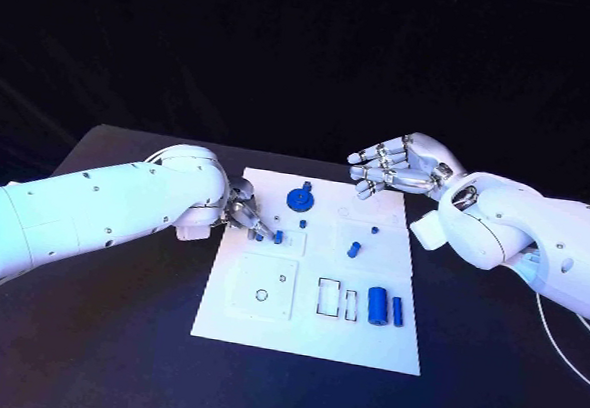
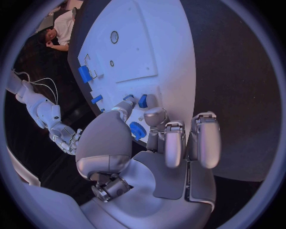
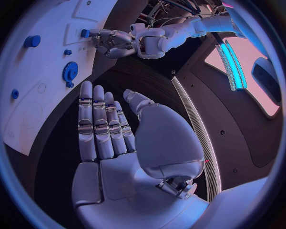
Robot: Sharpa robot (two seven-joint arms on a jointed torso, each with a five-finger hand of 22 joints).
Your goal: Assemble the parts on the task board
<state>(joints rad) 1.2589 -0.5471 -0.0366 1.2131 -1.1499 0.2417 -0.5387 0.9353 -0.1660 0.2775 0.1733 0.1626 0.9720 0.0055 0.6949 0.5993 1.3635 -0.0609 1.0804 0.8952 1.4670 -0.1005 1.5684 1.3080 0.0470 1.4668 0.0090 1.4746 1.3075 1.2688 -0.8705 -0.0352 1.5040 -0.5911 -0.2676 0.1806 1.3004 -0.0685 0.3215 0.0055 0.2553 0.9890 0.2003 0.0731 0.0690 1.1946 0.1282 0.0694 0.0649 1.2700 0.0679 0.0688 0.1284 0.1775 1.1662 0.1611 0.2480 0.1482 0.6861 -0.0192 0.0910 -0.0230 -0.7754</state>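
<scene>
Blue parts sit scattered across the white task board in the middle of the black worktop, and the left hand is over the board's near-left edge, its fingers closed round a small blue peg — from the left wrist view the tips are up above the board's surface, just beside the blue gear. Over on the far side the right hand hovers above the board's top corner, palm turned inward, fingers loosely curled and lying side by side, holding nothing. My read is that the peg is being brought to or lifted from its socket; which one, I cannot tell. To do this well, keep the peg upright, line it over its hole before pressing, and push straight down so it doesn't cock sideways; a light pinch should do, since these pieces look like smooth hard plastic that could slip. Shapes are clean: a toothed round gear, a short blue cylinder lying beside a thinner blue bar near rectangular cut-outs, and a small tilted blue piece mid-board. Matte white plate, glossy silver fingers.
</scene>
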